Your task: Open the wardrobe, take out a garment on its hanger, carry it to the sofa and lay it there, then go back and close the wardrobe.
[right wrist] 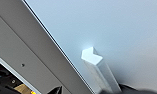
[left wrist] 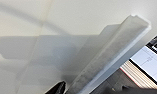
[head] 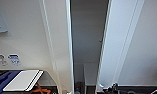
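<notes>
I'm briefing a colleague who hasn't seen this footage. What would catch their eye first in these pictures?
First, the dark gap between the two white doors of the wardrobe, which runs down the middle of the head view and shows the doors standing partly open. Next, a white door handle seen close up in the right wrist view, and another handle in the left wrist view.

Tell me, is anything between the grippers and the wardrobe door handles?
Nothing visible. The left wrist view has a white handle close up, the right wrist view the other handle. In the head view the wardrobe doors stand partly open.
</notes>
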`<state>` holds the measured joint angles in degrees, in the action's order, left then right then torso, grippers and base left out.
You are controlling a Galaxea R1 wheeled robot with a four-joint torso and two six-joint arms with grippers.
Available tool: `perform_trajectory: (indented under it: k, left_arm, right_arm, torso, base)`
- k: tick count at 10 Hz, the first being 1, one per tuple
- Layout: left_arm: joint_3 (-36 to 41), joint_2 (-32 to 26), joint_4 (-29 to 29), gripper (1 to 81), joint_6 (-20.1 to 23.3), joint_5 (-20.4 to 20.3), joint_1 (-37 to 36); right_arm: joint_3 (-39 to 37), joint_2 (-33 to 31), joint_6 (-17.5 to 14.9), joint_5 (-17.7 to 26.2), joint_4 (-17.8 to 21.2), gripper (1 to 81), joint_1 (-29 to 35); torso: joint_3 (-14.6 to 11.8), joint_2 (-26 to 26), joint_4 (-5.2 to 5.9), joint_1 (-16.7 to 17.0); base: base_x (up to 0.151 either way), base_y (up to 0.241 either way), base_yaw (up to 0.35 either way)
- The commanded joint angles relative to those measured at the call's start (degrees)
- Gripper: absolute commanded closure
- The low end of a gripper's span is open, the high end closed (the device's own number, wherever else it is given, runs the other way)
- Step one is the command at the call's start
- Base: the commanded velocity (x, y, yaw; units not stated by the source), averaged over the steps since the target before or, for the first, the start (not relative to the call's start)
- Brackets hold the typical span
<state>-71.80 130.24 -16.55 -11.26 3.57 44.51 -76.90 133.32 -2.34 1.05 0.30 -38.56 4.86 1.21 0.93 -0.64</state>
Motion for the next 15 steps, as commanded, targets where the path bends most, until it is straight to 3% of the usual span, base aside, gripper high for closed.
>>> perform_trajectory:
  k: [1, 8, 15]
  left_arm:
    - [10.0, -1.0, 0.8, 1.0, -1.2, 3.7, -2.8]
    - [11.2, -6.2, 0.8, 1.0, -1.1, 3.2, 0.2]
    - [10.6, -5.2, 0.8, 1.0, -1.1, 3.2, 0.2]
  right_arm:
    - [6.6, 0.3, 2.9, 13.7, 1.7, 1.0, 1.3]
    - [6.5, -4.3, 2.8, 13.7, 1.3, 1.0, -1.0]
    - [5.3, -8.5, 2.8, 13.0, 0.0, 1.0, -6.0]
  torso:
    - [0.0, 0.0, 0.00, 0.0]
    - [0.0, 0.0, 0.00, 0.0]
    - [0.0, 0.0, 0.00, 0.0]
  base:
    - [0.000, 0.000, 0.000]
    - [0.000, 0.000, 0.000]
    - [0.000, 0.000, 0.000]
